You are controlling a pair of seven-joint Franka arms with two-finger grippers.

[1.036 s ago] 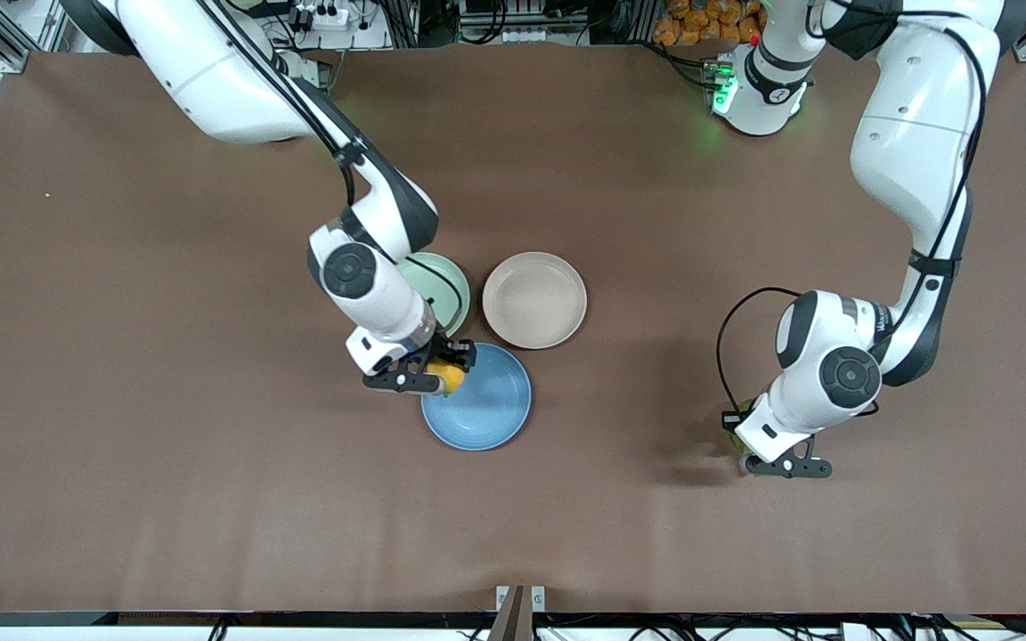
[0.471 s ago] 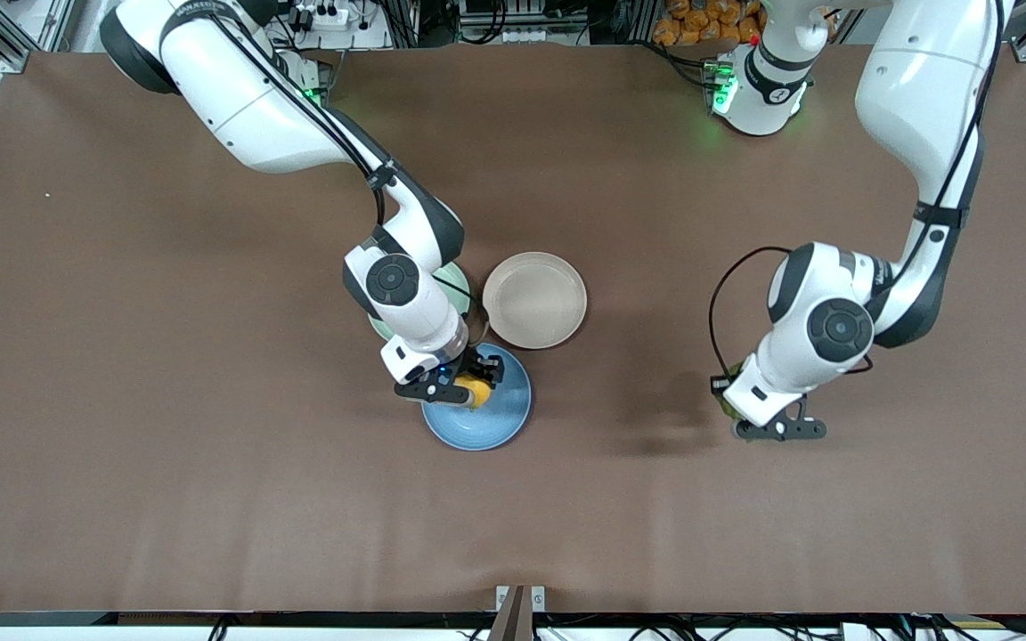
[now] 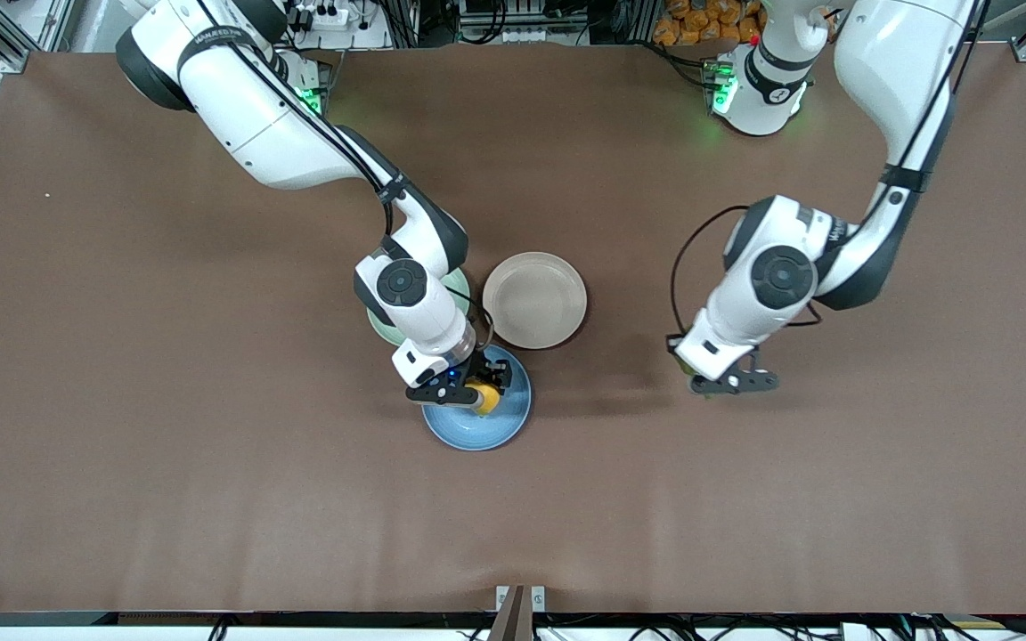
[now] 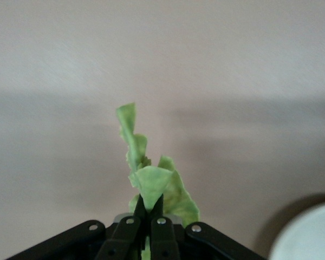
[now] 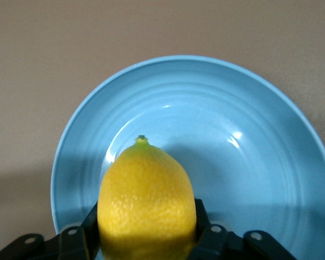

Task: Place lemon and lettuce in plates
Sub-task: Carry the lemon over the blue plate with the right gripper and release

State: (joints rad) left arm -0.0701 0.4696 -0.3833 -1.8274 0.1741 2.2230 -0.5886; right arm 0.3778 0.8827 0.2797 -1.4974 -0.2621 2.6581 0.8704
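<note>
My right gripper point(image 3: 477, 393) is opening to let go of the yellow lemon point(image 3: 485, 397) over the blue plate point(image 3: 506, 418). In the right wrist view the lemon point(image 5: 146, 200) sits between the jaws above the blue plate point(image 5: 249, 141). My left gripper point(image 3: 716, 381) is shut on the green lettuce point(image 4: 151, 179) and holds it up over bare table toward the left arm's end. In the front view only a sliver of lettuce point(image 3: 680, 362) shows under the hand. The beige-pink plate point(image 3: 534, 300) lies empty, farther from the front camera than the blue plate.
A pale mint-green plate point(image 3: 458, 287) lies beside the beige-pink plate, mostly covered by my right arm. A pale plate rim point(image 4: 309, 233) shows at a corner of the left wrist view. The brown table point(image 3: 166, 427) spreads all around.
My right gripper has carried the lemon from the blue plate's rim to over its middle. My left gripper has lifted the lettuce and moved it toward the plates.
</note>
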